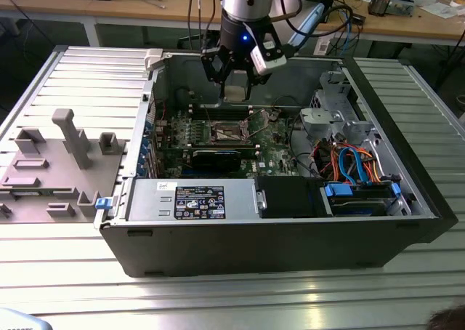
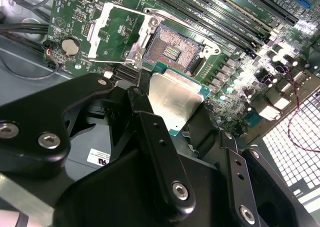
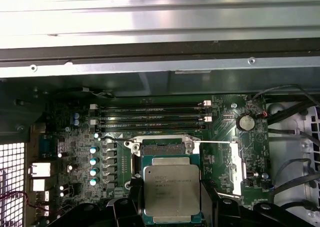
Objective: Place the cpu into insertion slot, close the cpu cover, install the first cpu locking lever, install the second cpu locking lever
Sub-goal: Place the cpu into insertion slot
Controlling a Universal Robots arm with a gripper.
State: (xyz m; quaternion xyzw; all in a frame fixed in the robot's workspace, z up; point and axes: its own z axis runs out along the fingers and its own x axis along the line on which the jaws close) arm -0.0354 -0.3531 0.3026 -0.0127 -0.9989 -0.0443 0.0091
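Pincer [image 2: 172, 112] clamped on the cpu [image 2: 176, 94], held just above the insertion slot [image 2: 172, 51].
I see the cpu cover [image 2: 116, 31] standing open beside that slot on the green motherboard [image 3: 226, 134], memory slots [image 3: 150, 116] just beyond, inside the open computer case [image 1: 290, 250] on the bench [image 1: 218, 294].

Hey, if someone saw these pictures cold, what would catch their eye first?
First, the open computer case on the ribbed metal table, with the black gripper reaching down into it. In both wrist views the gripper grips the cpu by its edges, silver top showing, above the bare insertion slot, not seated. Beside the slot, the cpu cover lies flipped open.
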